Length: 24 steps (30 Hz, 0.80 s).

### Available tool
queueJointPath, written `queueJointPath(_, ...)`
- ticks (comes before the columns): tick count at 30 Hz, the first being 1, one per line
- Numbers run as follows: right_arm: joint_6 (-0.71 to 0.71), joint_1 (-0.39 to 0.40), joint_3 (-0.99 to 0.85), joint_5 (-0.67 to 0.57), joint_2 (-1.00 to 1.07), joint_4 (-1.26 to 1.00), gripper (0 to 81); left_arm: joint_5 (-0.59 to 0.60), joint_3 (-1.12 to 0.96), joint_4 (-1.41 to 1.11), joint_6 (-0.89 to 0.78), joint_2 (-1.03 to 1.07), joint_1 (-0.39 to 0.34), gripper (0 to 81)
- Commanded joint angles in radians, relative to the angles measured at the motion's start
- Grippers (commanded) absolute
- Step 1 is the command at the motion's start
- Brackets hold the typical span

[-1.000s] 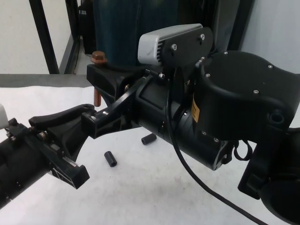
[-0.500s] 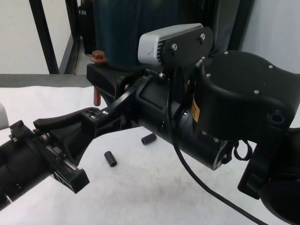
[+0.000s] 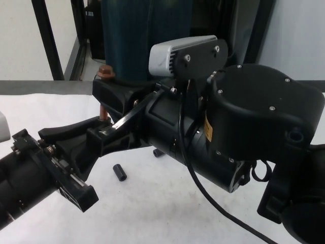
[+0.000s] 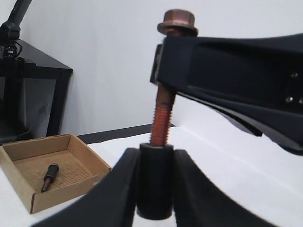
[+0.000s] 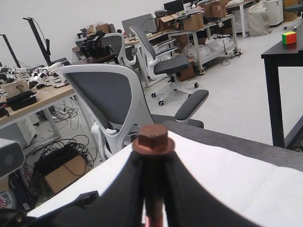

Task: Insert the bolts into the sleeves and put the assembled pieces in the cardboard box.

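Note:
A copper bolt (image 4: pixel 163 101) stands upright with my right gripper (image 5: pixel 152 163) shut on its shank just under the hex head (image 5: pixel 151 139). Its threaded end sits in the top of a black sleeve (image 4: pixel 155 184), which my left gripper (image 4: pixel 155 163) is shut on from below. In the high view the bolt (image 3: pixel 105 71) and right gripper (image 3: pixel 104 111) are left of centre, and the left gripper (image 3: pixel 93 126) comes in from the lower left. The cardboard box (image 4: pixel 75 179) lies beyond, holding one assembled piece (image 4: pixel 49 176).
Two loose black sleeves lie on the white bench cover, one (image 3: pixel 120 172) under the grippers and one (image 3: pixel 158 152) half hidden by the right arm. The right arm's bulk (image 3: pixel 244 127) covers much of the bench on the right. Office chairs and desks stand beyond the bench.
The right gripper has lowered the bolt and shifted slightly left. The left gripper has moved sideways beneath it, so the two now meet.

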Motion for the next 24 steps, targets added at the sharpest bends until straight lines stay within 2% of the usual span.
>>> queueJointPath(1,0.013,0.023,-0.003,-0.006,-0.014,-0.004,0.3,0.023,-0.002,-0.035,0.022,-0.013,-0.004,0.8)
queueJointPath(9,0.082,0.064,-0.003,-0.006,-0.014,0.09,0.3,0.023,-0.002,-0.035,0.046,-0.028,-0.004,0.8)
queueJointPath(24,0.182,0.077,-0.003,-0.013,-0.014,0.108,0.3,0.023,-0.002,-0.035,0.064,-0.039,-0.004,0.8)
